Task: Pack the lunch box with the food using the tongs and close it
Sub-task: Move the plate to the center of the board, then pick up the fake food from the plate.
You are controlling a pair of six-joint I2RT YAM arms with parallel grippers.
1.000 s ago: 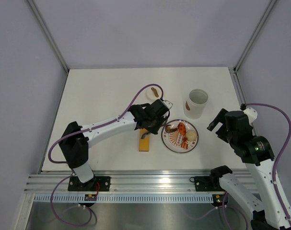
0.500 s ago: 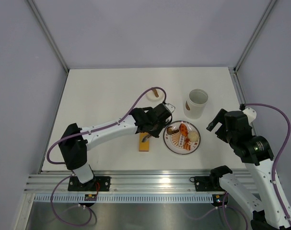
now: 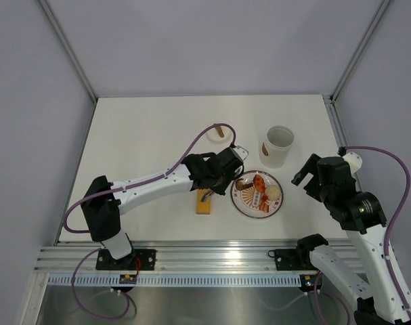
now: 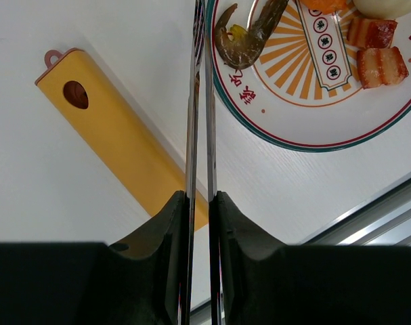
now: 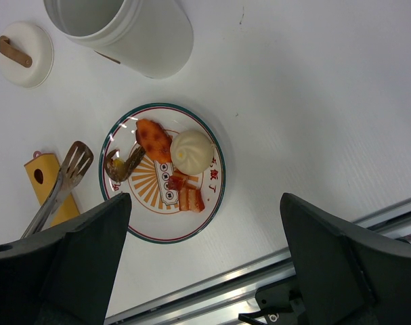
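Observation:
My left gripper (image 4: 200,196) is shut on the slim grey tongs (image 4: 192,122), whose two arms run close together up to the left rim of the patterned plate (image 4: 307,139). Their tips end beside a brown piece (image 4: 242,37). Red-brown cubes (image 4: 381,64) lie further right on the plate. In the right wrist view the plate (image 5: 215,196) holds an orange-red piece (image 5: 154,140), a pale bun (image 5: 191,151) and the brown piece (image 5: 124,164). The white lunch box (image 3: 278,145) stands open behind the plate. My right gripper (image 5: 205,200) hangs open, high and to the plate's right.
A long flat yellow bar (image 3: 204,203) lies left of the plate, under the left wrist. A small round white lid with a brown handle (image 3: 219,133) sits behind the left arm. The aluminium rail (image 3: 212,257) runs along the near table edge.
My left gripper has shifted slightly right and toward the near edge with the tongs, bringing them nearer the plate's left rim. The right arm has not moved.

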